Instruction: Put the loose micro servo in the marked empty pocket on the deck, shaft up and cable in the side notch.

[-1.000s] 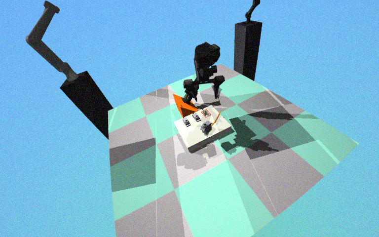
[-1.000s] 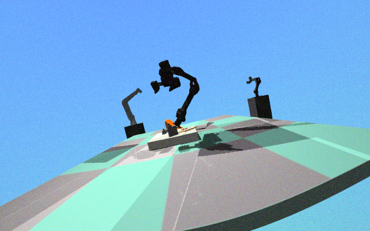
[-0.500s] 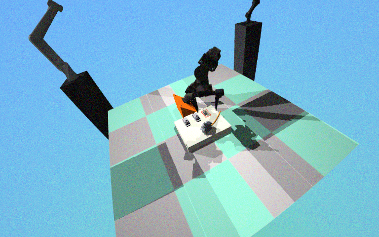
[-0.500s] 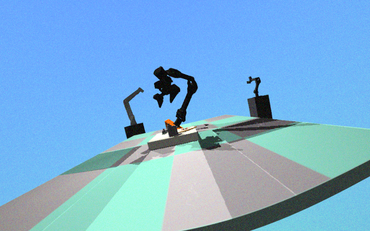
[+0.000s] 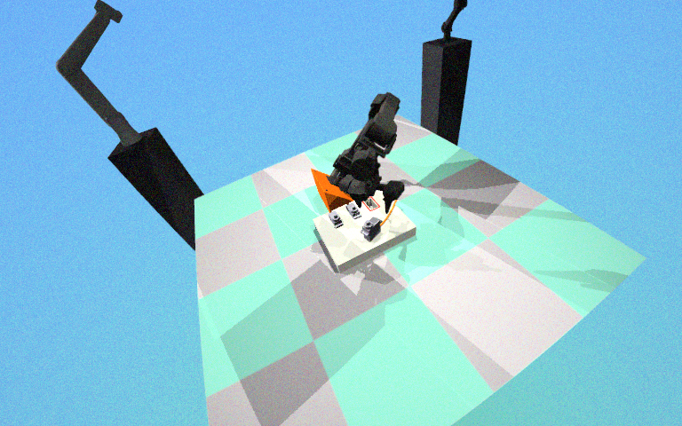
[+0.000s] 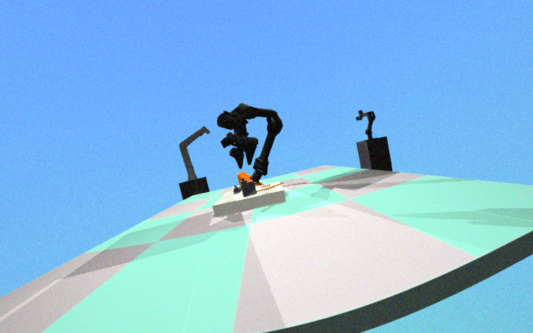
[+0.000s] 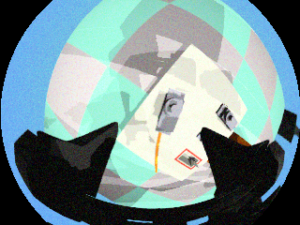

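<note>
The loose grey micro servo (image 5: 370,229) (image 6: 248,187) (image 7: 170,112) stands on the cream deck (image 5: 346,251) (image 6: 251,204) (image 7: 191,56), outside the pocket, with its round output shaft facing up. Its orange cable (image 5: 388,215) (image 7: 157,152) runs out from one end over the deck. The red-outlined pocket (image 5: 370,203) (image 7: 188,159) is empty, farther toward the arm's base. My gripper (image 5: 373,207) (image 6: 244,166) (image 7: 161,129) is open and empty, above the deck. In the wrist view the servo appears beyond and between the two fingertips.
Two seated servos (image 5: 336,219) (image 5: 353,209) stand in a row with the pocket; one (image 7: 227,116) is plain in the wrist view. An orange wedge-shaped piece (image 5: 328,192) (image 6: 243,177) stands at the deck's edge near the arm's base. Two black pedestals (image 5: 155,185) (image 5: 445,90) carry other arms.
</note>
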